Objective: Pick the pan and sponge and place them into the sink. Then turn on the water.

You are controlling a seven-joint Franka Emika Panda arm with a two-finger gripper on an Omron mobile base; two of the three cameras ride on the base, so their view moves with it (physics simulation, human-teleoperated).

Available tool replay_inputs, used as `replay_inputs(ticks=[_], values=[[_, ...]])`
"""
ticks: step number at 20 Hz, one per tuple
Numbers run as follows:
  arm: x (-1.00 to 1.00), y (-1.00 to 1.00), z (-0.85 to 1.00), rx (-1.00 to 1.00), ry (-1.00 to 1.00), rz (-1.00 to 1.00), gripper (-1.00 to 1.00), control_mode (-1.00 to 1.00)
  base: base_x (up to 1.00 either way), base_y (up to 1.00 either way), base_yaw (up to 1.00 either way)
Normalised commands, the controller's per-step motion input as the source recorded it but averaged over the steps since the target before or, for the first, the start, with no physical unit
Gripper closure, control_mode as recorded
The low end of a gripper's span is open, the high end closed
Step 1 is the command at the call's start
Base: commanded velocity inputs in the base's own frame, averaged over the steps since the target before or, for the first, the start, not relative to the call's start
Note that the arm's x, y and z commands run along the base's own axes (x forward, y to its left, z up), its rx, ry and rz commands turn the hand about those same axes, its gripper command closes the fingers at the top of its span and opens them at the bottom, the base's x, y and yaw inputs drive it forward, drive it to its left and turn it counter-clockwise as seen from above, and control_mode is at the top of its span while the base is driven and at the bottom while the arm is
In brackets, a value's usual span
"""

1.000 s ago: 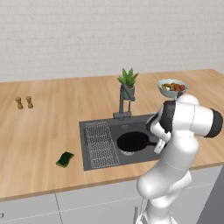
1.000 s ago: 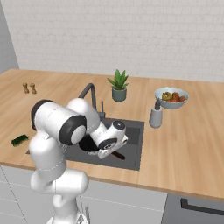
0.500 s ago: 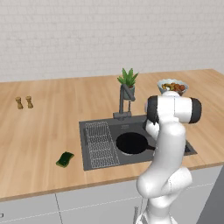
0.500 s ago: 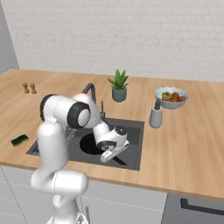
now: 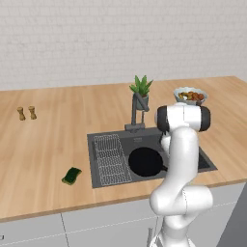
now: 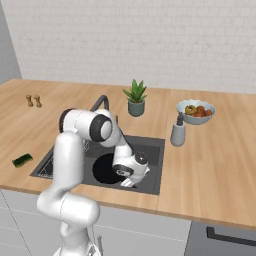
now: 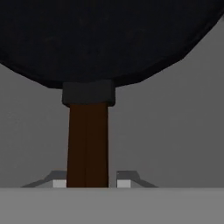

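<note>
Left base view, going left to right: the green sponge lies on the wooden desk beside the sink; the black pan sits in the basin. Close up, the fingers flank the pan's handle with small gaps, slightly spread, not pinching.

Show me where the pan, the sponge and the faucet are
pan (image 5: 144,161), left base view, middle of its round black base
sponge (image 5: 72,175), left base view, its green top
faucet (image 5: 134,112), left base view, its upright neck
</note>
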Motion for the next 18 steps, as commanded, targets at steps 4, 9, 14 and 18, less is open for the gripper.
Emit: replay_inputs(ticks=[4,9,14,18], values=[[0.0,0.0,-0.37,0.0,-0.02,0.04,1.0,-1.0,0.0,0.0,0.0],[0.0,0.13,-0.2,0.0,-0.03,0.01,-1.0,-1.0,0.0,0.0,0.0],[-0.32,0.1,0.4,0.0,-0.12,0.0,-1.0,-1.0,0.0,0.0,0.0],[-0.41,0.08,0.78,0.0,-0.05,0.0,-1.0,-1.0,0.0,0.0,0.0]])
